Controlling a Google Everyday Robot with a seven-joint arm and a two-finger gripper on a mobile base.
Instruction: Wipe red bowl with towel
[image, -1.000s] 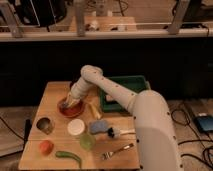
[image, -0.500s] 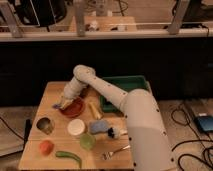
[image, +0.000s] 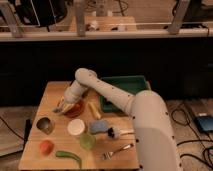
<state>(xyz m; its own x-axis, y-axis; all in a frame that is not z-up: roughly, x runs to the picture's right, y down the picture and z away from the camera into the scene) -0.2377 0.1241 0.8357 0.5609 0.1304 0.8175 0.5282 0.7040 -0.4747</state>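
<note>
The red bowl (image: 75, 108) sits on the wooden table (image: 50, 92), left of centre. My white arm reaches from the right across the table, and my gripper (image: 62, 105) is at the bowl's left rim. A pale towel (image: 63, 104) is bunched under the gripper, lying against the bowl's left edge. The arm covers part of the bowl's back rim.
A green tray (image: 125, 86) is at the back right. A metal cup (image: 45, 124), a red fruit (image: 46, 146), a green pepper (image: 68, 156), a white lid (image: 76, 126), a green cup (image: 87, 141), a blue sponge (image: 99, 126), a brush (image: 118, 132), a fork (image: 118, 150) and a yellow item (image: 94, 109) lie around.
The arm has swung leftward, carrying the gripper and towel from over the bowl's middle to its left rim.
</note>
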